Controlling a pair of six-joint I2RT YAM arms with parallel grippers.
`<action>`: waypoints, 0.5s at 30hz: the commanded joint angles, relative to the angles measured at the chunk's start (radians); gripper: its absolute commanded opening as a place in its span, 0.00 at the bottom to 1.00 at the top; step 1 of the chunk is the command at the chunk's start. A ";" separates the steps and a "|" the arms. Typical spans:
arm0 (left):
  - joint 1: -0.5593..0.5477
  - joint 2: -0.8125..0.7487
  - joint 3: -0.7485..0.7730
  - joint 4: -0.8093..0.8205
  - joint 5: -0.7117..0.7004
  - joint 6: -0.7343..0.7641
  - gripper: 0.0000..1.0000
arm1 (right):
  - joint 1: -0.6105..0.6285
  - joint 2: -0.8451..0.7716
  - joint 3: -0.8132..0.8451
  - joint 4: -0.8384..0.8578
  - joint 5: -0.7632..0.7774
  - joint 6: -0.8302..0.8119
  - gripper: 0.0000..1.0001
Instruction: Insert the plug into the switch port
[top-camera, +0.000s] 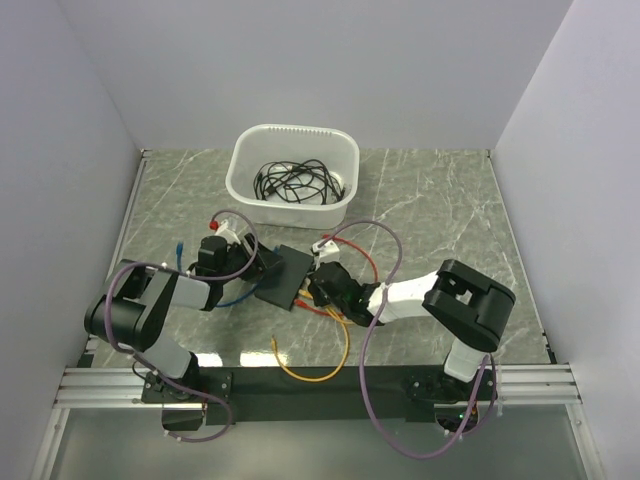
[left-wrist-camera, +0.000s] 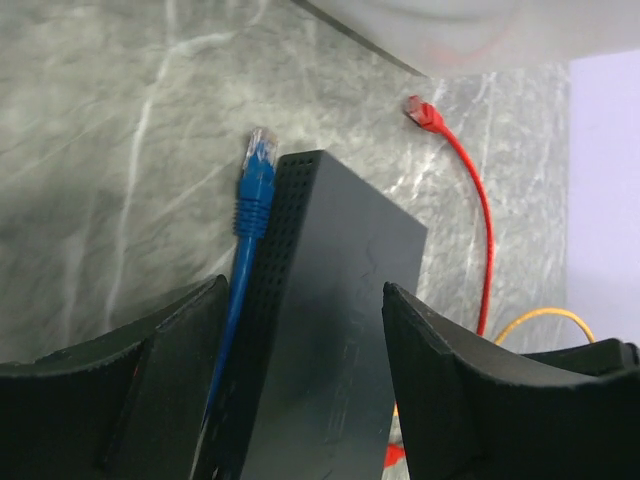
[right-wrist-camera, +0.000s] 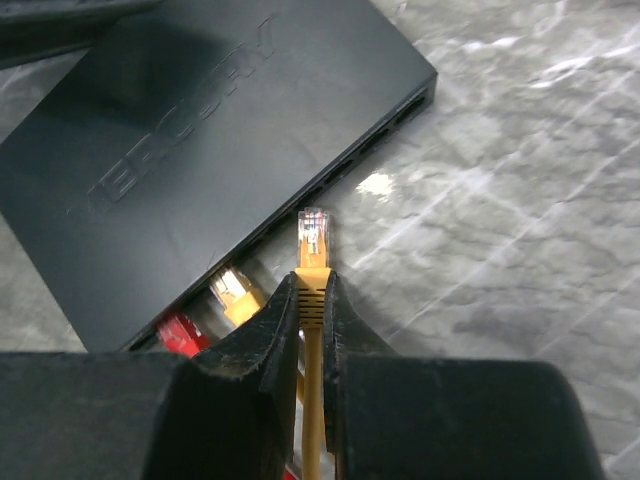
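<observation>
The switch (top-camera: 283, 272) is a flat black box lying mid-table, with its row of ports facing the right arm. My right gripper (right-wrist-camera: 312, 285) is shut on an orange plug (right-wrist-camera: 313, 240). The plug's clear tip sits just outside the switch's (right-wrist-camera: 180, 140) port edge. Beside it, an orange plug (right-wrist-camera: 232, 292) and a red plug (right-wrist-camera: 180, 333) sit in ports. My left gripper (left-wrist-camera: 305, 300) is open, its fingers (left-wrist-camera: 450, 390) on either side of the switch's (left-wrist-camera: 330, 330) far end. A blue cable (left-wrist-camera: 250, 215) runs along the left finger.
A white tub (top-camera: 240, 150) holding black cables stands behind the switch. A red cable (left-wrist-camera: 482, 220) and an orange cable (top-camera: 310, 375) trail over the marble tabletop near the switch. Walls enclose the table on the left, right and back.
</observation>
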 joint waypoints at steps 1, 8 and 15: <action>0.001 0.034 0.021 0.115 0.073 0.034 0.69 | 0.033 0.017 -0.018 -0.017 -0.001 0.021 0.00; 0.001 0.032 0.051 0.068 0.100 0.094 0.69 | 0.075 0.031 -0.003 -0.026 -0.004 0.033 0.00; -0.006 0.060 0.059 0.069 0.111 0.109 0.68 | 0.090 0.048 0.020 -0.070 0.051 0.037 0.00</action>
